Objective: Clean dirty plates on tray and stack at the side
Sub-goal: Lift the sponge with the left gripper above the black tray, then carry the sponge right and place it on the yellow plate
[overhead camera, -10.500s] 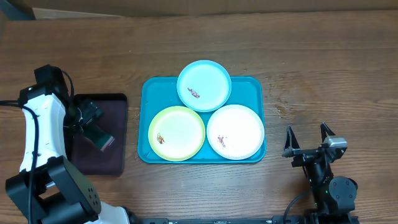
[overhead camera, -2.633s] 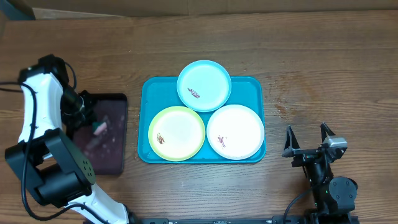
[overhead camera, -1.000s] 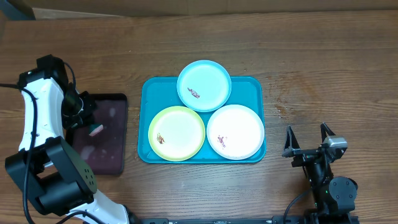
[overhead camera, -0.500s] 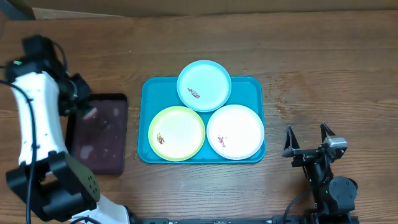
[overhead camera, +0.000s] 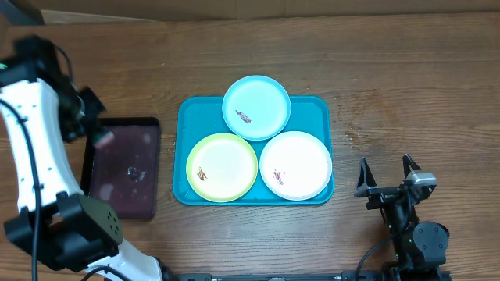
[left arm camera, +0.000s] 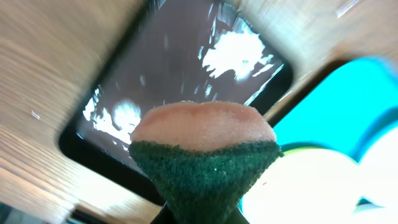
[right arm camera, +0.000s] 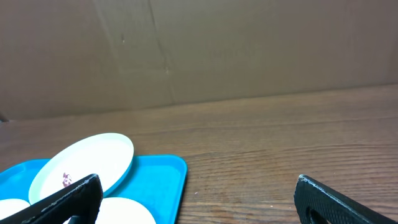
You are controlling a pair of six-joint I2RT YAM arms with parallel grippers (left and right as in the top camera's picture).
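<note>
Worktop [overhead camera: 406,70]: brown wood grain.
Tray [overhead camera: 319,109]: teal, mid-worktop, carrying all three plates.
Dark tray [overhead camera: 125,176]: wet, left of the teal one.
Plates: blue [overhead camera: 256,107] rear, yellow-green [overhead camera: 222,167] front left, white [overhead camera: 296,165] front right, each smeared.
Left tool [overhead camera: 98,134]: clamped on sponge [left arm camera: 202,152], above the dark tray.
Right tool [overhead camera: 386,178]: jaws spread, holding nothing, front right.

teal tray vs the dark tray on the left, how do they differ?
Colour: the teal tray is bright blue-green; the dark tray is maroon-black.
Size: the teal tray is clearly the larger and wider of the two; the dark tray is narrower.
Contents: the teal tray holds three smeared plates, light blue, yellow-green and white; the dark tray holds no plates, only wet glints.
Shared: both are rectangular with rounded corners and lie flat on the wooden table.
</note>
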